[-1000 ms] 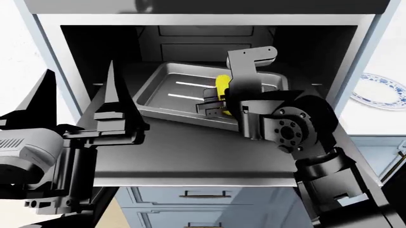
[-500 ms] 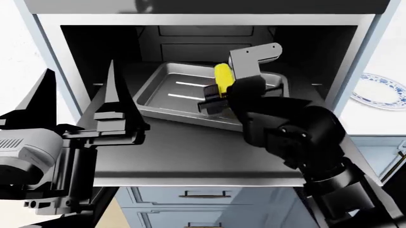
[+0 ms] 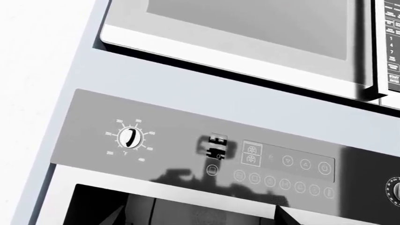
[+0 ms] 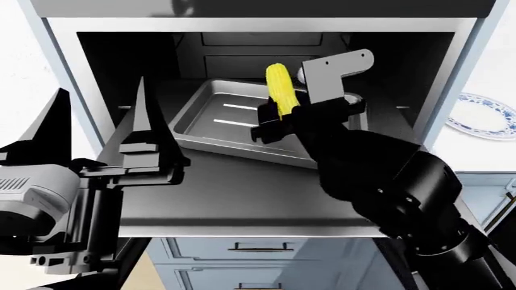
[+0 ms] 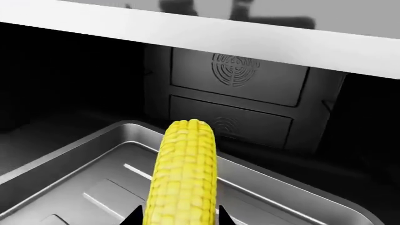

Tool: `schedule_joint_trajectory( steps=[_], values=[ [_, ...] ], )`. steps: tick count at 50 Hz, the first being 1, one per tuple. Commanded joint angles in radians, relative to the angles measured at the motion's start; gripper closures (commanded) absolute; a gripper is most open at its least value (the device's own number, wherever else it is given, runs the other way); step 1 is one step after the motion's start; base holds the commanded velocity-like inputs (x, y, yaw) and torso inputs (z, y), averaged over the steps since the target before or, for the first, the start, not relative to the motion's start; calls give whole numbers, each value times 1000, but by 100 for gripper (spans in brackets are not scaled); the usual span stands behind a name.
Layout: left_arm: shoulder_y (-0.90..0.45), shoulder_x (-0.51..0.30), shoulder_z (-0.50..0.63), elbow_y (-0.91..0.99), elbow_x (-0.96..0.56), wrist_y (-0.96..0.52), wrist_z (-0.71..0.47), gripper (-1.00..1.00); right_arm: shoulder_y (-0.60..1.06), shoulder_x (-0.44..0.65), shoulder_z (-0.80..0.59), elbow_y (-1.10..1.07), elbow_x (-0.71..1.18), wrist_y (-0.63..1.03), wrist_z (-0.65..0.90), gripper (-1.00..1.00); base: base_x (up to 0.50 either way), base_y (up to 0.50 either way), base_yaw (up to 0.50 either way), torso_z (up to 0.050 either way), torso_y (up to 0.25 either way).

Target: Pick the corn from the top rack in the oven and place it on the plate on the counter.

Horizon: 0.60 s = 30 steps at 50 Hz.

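My right gripper is shut on the yellow corn and holds it upright above the grey baking tray inside the oven. In the right wrist view the corn stands between my two dark fingertips, its tip pointing at the oven's back wall. The dark top rack lies under the tray. The white, blue-rimmed plate sits on the white counter to the right of the oven. My left gripper is open and empty, fingers pointing up, at the oven's left front.
The tray's raised rim is below the corn's lower end. The oven's control panel with a dial and a microwave above it show in the left wrist view. Pale blue drawers lie below the oven.
My right gripper has lifted the corn up out of the tray and tilted it upright; the arm has rolled and risen. The left arm has not moved.
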Motion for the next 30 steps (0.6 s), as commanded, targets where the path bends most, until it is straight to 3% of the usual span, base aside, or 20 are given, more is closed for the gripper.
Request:
schedule_joint_trajectory(
  steps=[1, 18, 30],
  values=[
    [-1, -5, 4, -2, 0, 5, -5, -100, -43, 57, -17, -128, -71, -61, -19, 100, 0, 0, 0, 0, 0],
    [-3, -15, 8, -3, -5, 10, -12, -100, -91, 150, -26, -431, -83, -76, 33, 100, 0, 0, 0, 0, 0],
    [-1, -19, 12, -6, -3, 18, -15, -100, -155, 161, 49, -473, -17, -144, 37, 100, 0, 0, 0, 0, 0]
  ],
)
